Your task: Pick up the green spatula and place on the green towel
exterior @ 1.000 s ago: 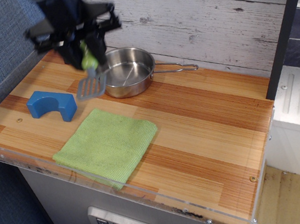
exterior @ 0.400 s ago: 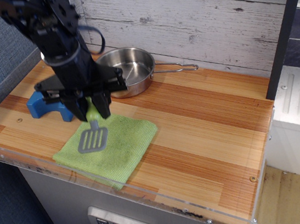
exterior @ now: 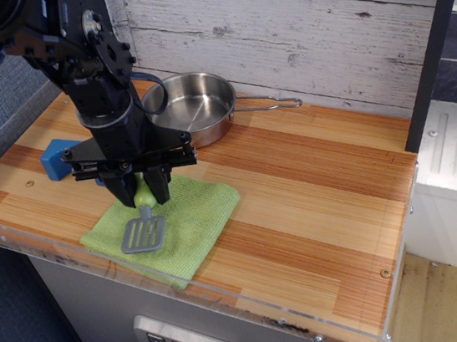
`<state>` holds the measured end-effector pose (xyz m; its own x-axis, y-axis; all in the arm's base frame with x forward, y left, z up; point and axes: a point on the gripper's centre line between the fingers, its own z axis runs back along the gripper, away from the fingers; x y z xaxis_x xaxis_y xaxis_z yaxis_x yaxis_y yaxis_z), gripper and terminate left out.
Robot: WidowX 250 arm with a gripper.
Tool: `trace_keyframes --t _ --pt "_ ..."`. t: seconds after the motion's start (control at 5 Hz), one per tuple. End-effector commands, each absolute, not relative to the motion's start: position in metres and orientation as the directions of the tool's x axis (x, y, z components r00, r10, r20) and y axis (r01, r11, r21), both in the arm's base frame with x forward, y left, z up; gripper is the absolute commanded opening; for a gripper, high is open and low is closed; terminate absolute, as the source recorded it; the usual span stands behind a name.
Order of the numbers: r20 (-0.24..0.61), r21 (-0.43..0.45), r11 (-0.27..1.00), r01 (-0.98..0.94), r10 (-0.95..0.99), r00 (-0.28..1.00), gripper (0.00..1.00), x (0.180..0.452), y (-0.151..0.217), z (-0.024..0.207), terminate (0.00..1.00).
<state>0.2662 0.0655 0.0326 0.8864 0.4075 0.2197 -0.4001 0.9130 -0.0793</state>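
Observation:
The green spatula (exterior: 143, 228) hangs blade-down from my gripper (exterior: 140, 193). Its grey slotted blade is at or just above the green towel (exterior: 187, 227); I cannot tell if it touches. The light-green handle sits between my fingers, mostly hidden by them. The gripper is shut on the handle and stands directly over the left half of the towel. The towel lies flat on the wooden counter near the front edge.
A steel pan (exterior: 191, 108) stands at the back by the plank wall, handle pointing right. A blue arch-shaped block (exterior: 56, 157) lies left of the gripper, partly hidden by the arm. The counter's front edge (exterior: 229, 302) has a clear plastic lip.
The gripper carried the spatula from beside the pan forward and down over the towel. Since 0.4 s ago it has sunk a little lower, the blade nearer the cloth.

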Motion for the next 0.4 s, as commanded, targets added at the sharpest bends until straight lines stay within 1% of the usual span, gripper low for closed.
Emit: trace_keyframes --t 0.0,0.2 --pt "0.282 -0.039 0.890 -0.454 0.446 0.850 0.00 0.2643 0.0737 0.0368 0.00" --pt "0.303 0.002 0.850 -0.527 0.501 0.810 1.00 0.2629 0.0763 0.0394 0.00"
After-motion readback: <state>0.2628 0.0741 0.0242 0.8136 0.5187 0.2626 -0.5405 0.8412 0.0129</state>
